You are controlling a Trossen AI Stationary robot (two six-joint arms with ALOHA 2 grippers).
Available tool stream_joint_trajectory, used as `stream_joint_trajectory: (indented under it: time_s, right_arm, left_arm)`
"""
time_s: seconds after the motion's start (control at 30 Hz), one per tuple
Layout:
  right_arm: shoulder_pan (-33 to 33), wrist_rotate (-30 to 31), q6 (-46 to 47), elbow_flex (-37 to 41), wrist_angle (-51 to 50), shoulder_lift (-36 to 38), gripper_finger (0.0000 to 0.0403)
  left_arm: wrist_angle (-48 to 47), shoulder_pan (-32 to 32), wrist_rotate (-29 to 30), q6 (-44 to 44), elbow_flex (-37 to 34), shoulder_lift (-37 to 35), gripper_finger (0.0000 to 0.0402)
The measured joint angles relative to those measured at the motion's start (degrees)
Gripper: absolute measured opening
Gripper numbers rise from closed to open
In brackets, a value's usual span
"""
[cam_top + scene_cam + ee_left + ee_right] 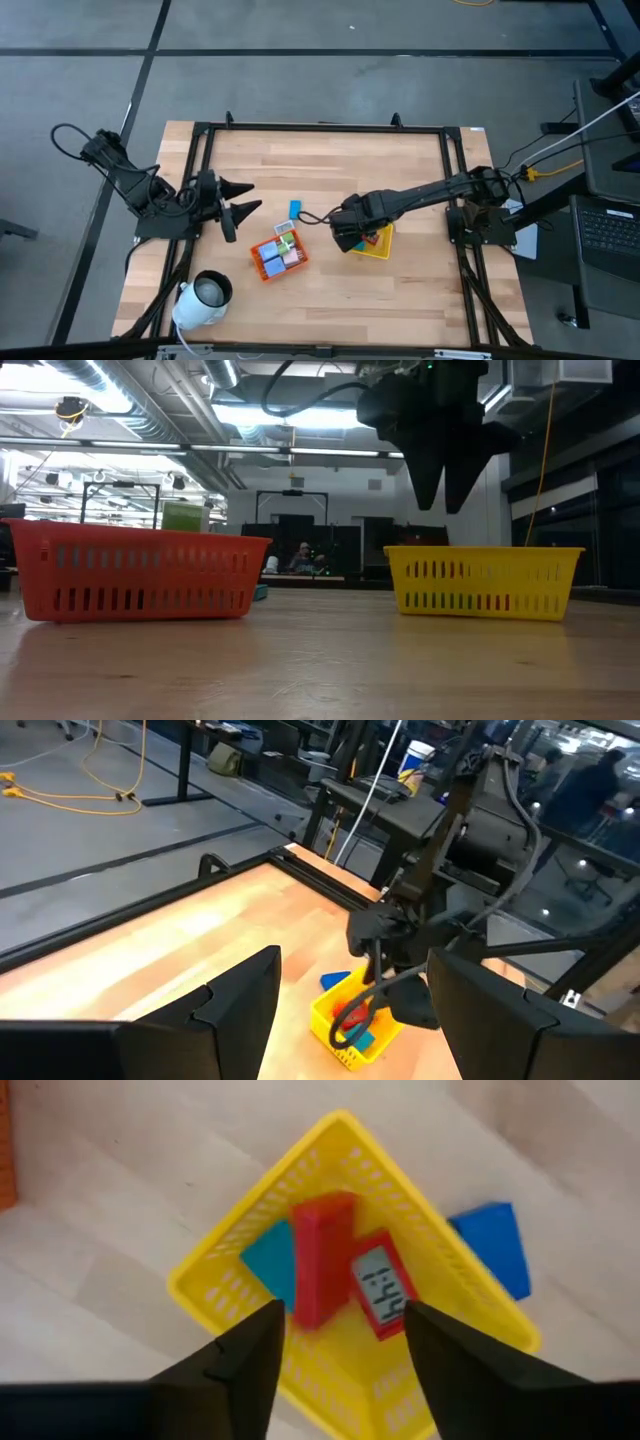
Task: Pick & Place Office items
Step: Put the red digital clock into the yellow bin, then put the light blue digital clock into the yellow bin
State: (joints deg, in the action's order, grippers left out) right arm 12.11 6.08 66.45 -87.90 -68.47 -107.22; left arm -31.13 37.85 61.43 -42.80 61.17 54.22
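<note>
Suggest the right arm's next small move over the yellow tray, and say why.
Probably lift straight up and away. The right gripper hangs open above the yellow tray, nothing between its fingers, and a red block lies inside beside a red timer. A blue block lies loose on the table.

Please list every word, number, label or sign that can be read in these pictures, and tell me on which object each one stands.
Red item with a small grey display, lying in the yellow tray: dark digit-like marks show on the display, but they are too blurred and turned to read with certainty.
Blue-and-white can on the desk behind the table: a label is there, too small to read.
Nothing else in any view carries readable text.
</note>
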Motion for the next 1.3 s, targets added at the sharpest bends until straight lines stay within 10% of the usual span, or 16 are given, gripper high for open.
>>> stream_joint_trajectory:
  time_s: [0.4,0.8,1.13,1.3]
  right_arm:
    - [-2.28,6.58,-9.91,0.00,2.00,1.42,0.0261]
    - [-12.27,-7.42,-32.77,-0.50,30.10,1.31,0.0239]
    - [-12.62,-7.59,-94.57,-0.59,38.71,0.54,0.0240]
    - [-15.31,-3.18,-108.30,-1.93,45.28,-3.64,0.0240]
  left_arm:
    - [0.64,1.07,1.47,-0.77,0.00,0.91,0.0246]
    - [3.22,1.43,1.61,-0.89,0.00,0.91,0.0246]
    - [3.13,1.88,1.94,-1.13,0.00,0.91,0.0246]
    - [3.14,2.92,1.92,-1.16,0.00,0.89,0.0246]
